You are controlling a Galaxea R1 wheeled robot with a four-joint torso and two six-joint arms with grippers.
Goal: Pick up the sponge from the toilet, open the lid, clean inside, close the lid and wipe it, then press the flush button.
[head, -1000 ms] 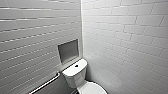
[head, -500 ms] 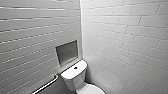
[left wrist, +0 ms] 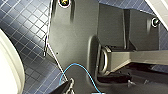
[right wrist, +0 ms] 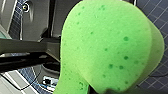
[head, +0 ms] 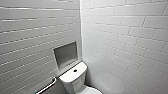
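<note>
Our head view has shifted a touch, so the white glossy ceramic toilet (head: 75, 80) sits slightly lower than a moment ago; that is our camera moving, not the toilet. The small bright green oblong sponge (right wrist: 107, 47) is off the toilet, pinched in our right pincer (right wrist: 100, 90) above the dark blue tiled floor (right wrist: 155, 10), so we judge the pickup done. Whether our left pincer (left wrist: 68, 87) is wide or narrow, we cannot tell.
</note>
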